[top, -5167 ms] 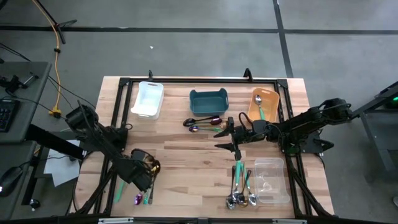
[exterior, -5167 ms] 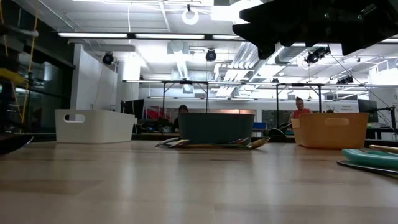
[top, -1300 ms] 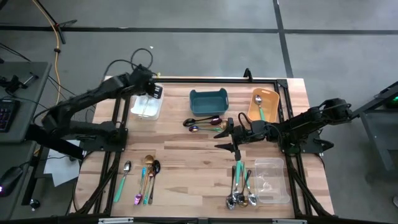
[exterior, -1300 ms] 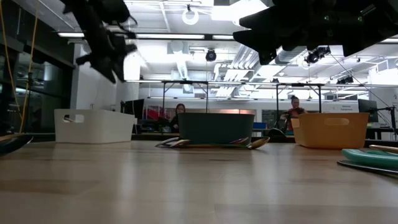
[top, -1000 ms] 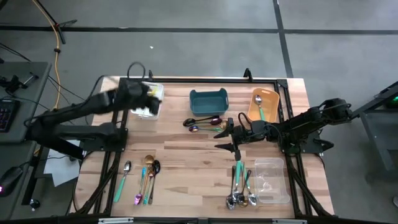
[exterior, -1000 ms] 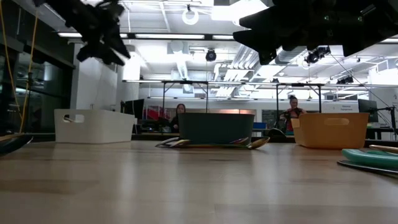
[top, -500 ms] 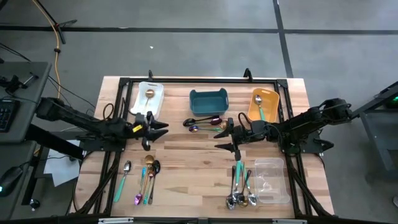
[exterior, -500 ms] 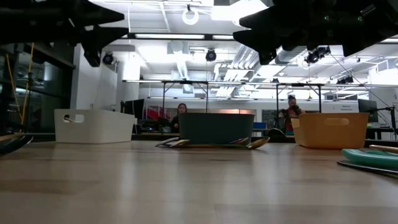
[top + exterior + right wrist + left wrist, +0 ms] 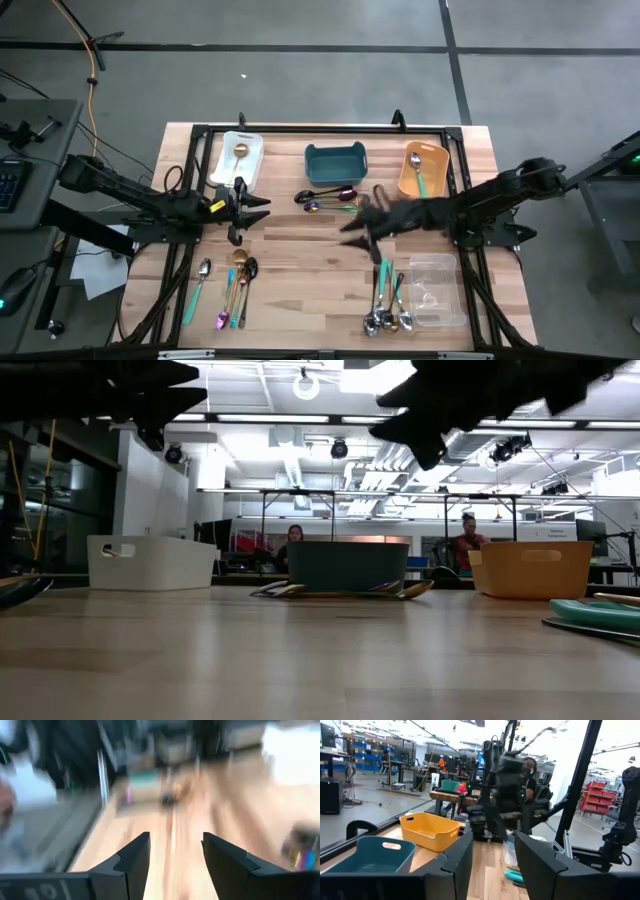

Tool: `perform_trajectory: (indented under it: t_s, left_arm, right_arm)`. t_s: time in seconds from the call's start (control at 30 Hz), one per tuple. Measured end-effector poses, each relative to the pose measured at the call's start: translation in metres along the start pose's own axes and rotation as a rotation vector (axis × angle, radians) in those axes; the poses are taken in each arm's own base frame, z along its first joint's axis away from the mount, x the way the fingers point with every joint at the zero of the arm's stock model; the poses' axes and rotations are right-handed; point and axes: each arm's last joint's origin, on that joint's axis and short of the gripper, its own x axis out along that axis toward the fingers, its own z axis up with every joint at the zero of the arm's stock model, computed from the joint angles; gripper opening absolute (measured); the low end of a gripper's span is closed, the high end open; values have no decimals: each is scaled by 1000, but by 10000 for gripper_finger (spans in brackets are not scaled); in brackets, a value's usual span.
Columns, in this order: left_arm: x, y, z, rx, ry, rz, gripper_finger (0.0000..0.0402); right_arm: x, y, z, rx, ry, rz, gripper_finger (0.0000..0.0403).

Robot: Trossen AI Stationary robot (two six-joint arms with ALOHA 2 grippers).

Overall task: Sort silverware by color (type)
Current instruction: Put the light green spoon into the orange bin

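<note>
Two clusters of silverware still lay on the near desk (image 9: 300, 265), one at left (image 9: 228, 290) and one at right (image 9: 388, 300). Above them the left hand (image 9: 252, 208) hovered open and empty, its gold spoon (image 9: 240, 152) now dropped in the far white bin (image 9: 252, 160). Another colour looked due, and the right hand (image 9: 352, 228), open and empty, had just started moving toward the near side.

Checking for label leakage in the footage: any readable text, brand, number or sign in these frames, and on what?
None can be read.
The bins and silverware carry no visible markings.
The wall sign behind the orange bin in the low view is too small to read.
</note>
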Motion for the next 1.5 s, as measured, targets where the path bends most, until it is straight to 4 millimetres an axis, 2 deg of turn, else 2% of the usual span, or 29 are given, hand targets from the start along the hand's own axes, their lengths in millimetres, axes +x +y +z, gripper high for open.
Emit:
perform_trajectory:
  t_s: [0.13, 0.23, 0.4, 0.5, 0.73, 0.93, 1.27, 1.5]
  left_arm:
    - [0, 0, 0, 0, 0, 0, 138]
    - [0, 0, 0, 0, -1, -1, 138]
    - [0, 0, 0, -19, 4, -1, 138]
    - [0, 0, 0, -26, 5, -2, 138]
    - [0, -2, -1, -49, 14, -60, 138]
    - [0, -2, -1, -35, 14, -66, 138]
    - [0, -2, -1, -9, 13, -66, 136]
    - [0, -2, -1, -8, 13, -66, 136]
  right_arm:
    - [12, 27, 8, -54, 356, -100, 177]
    - [18, 47, 7, -56, 590, -109, 177]
    - [29, 76, 1, 49, 911, -115, 177]
    - [33, 91, -6, 29, 1065, -130, 177]
    - [45, 120, -27, -311, 1188, 64, 177]
    - [51, 127, -45, -542, 1225, 212, 177]
    - [64, 123, -65, -657, 1279, 241, 177]
    - [68, 122, -70, -696, 1288, 240, 177]
